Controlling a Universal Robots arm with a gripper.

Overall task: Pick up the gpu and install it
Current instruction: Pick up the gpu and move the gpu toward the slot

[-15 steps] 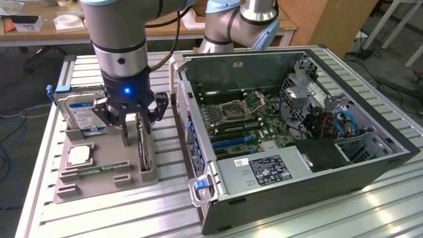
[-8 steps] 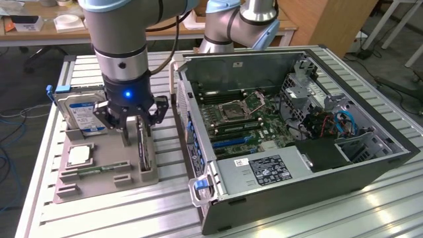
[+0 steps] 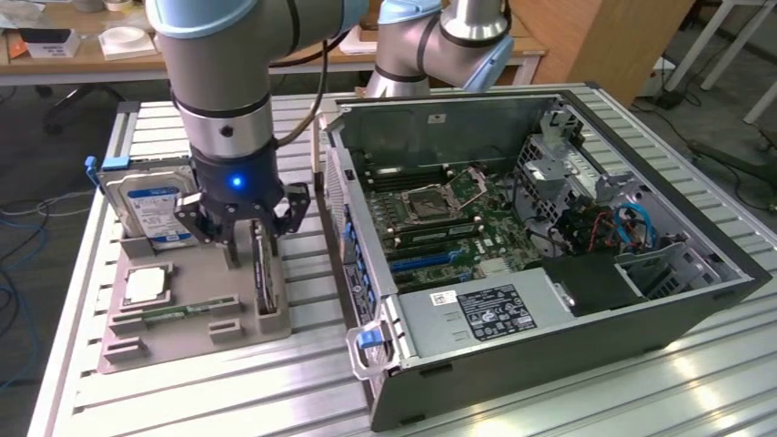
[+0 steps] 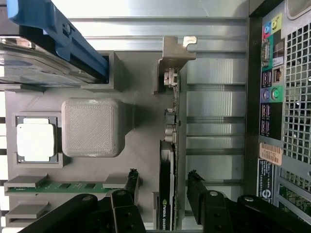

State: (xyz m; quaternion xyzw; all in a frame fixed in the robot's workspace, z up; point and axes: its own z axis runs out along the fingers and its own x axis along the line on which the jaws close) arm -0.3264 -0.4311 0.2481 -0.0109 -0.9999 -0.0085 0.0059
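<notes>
Gpu [image 4: 169,145] is standing on its long edge in a slot of the grey printed holder [image 3: 182,344], on the side nearest the open PC case [image 3: 547,300]. From the wrist cam you see it edge-on: thin green board, a black fan shroud w/ a green nvidia logo on one face, and the metal end bracket [image 4: 188,42] w/ its bent tab at the far end. In the exterior view the gpu [image 3: 264,278] is just a dark sliver poking up out of the holder.

Gripper [image 3: 249,244] is right on top of it, jaws spread wide and straddling the card, one finger each side. Fingertips [image 4: 193,178] are down around the card's upper edge, w/ a gap showing on both sides, so nothing's grabbed afaict.

Other stuff in the holder: a hard drive [image 3: 148,208] w/ a blue rail at the exterior view's left, a cpu [image 3: 146,284] lying flat and a memory stick [image 3: 182,314] standing on its long edge. It all sits on a slatted alu table [image 3: 243,396].
</notes>
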